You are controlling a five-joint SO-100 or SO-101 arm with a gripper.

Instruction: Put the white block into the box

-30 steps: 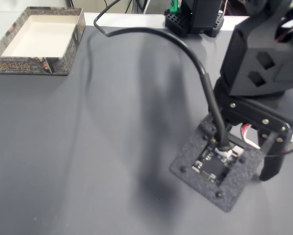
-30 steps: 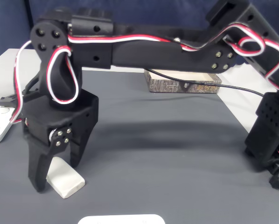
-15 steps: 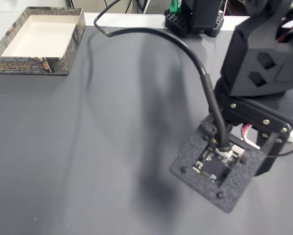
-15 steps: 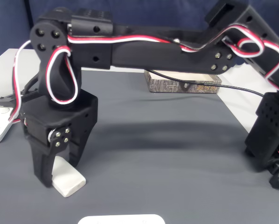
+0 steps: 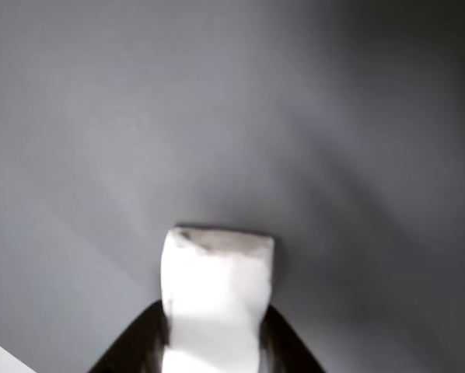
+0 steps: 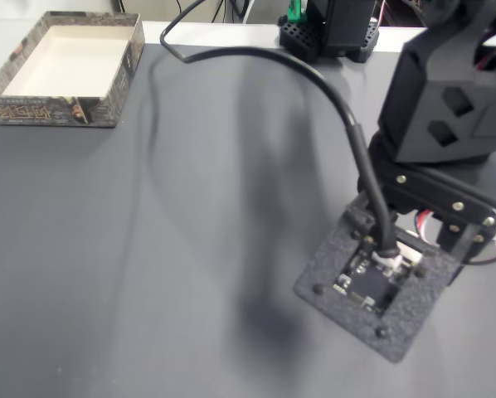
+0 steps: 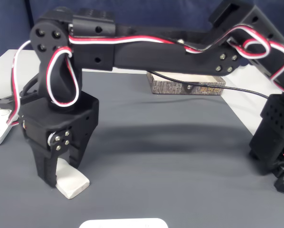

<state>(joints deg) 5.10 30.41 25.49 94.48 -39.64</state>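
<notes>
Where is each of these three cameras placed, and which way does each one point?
Other view: rides low at the gripper, looking down at the dark mat at the white block between two dark fingers.
A fixed view: high up, looking down on the mat, the box and the arm's wrist.
Another fixed view: low at the table's edge, facing the whole arm, gripper around the block.
Both fixed views share the box.

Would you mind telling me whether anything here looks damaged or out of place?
Only a small thing: the white block has a grey scuffed end, seen in the other view. It lies flat on the grey table between the gripper's fingers. The box sits upright.
</notes>
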